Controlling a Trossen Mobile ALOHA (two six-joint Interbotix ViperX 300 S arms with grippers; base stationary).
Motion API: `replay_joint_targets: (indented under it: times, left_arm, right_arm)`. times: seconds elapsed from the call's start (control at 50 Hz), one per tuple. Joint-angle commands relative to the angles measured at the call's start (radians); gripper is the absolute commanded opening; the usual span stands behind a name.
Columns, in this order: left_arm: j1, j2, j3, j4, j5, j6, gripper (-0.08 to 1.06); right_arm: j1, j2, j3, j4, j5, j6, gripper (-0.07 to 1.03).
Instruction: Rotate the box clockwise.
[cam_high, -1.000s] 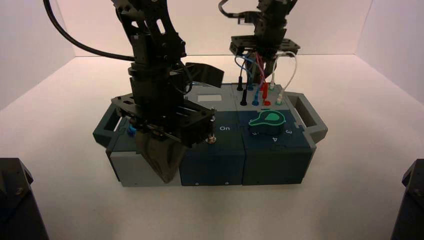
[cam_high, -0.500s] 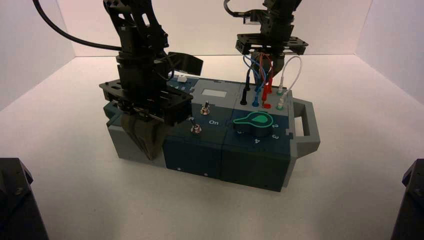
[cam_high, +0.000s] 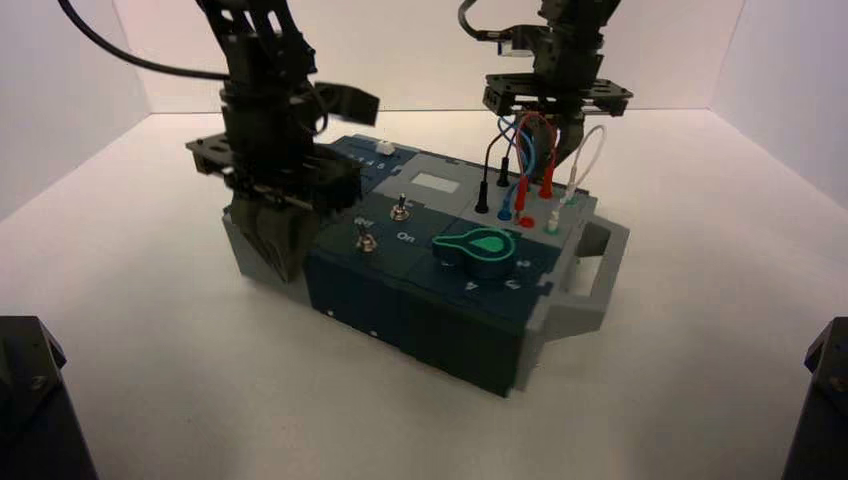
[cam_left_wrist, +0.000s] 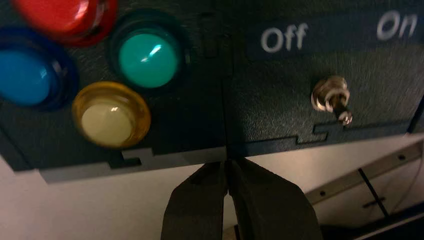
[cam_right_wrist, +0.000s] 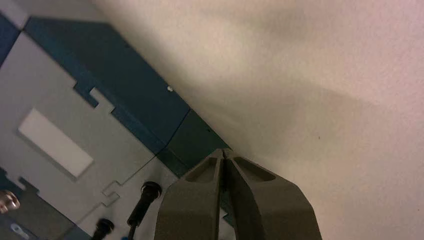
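Observation:
The box stands askew on the white table, its right end nearer me and its left end farther back. My left gripper is shut and rests against the box's front edge at its left end. In the left wrist view its tips touch the edge below the yellow button and the green button. My right gripper is shut behind the looped plug wires. In the right wrist view its tips sit at the box's back edge.
The green dial and the right end handle face the front right. A toggle switch stands between "Off" and "On". White walls close in the table. Dark arm bases fill the bottom corners.
The box has turned clockwise: its left end went back with my left gripper and its right end came forward. My right gripper shifted a little to the right.

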Motion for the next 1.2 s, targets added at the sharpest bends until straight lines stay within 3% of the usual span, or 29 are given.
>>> replay_joint_targets:
  times: [0.02, 0.18, 0.62, 1.2]
  left_arm:
    - [0.038, -0.017, -0.066, 0.026, -0.015, 0.003, -0.03]
    - [0.058, -0.008, -0.1, 0.048, -0.011, 0.003, -0.03]
    - [0.081, 0.101, -0.195, 0.074, -0.023, 0.006, -0.03]
    - [0.109, 0.156, -0.268, 0.077, -0.058, 0.032, -0.03]
  right_arm:
    - [0.023, -0.006, 0.051, 0.029, 0.021, 0.006, -0.02]
    - [0.037, -0.018, 0.084, 0.034, 0.011, 0.006, -0.02]
    - [0.097, -0.054, 0.147, 0.072, -0.012, 0.006, -0.02]
    - [0.164, -0.137, 0.192, 0.141, -0.012, 0.006, -0.02]
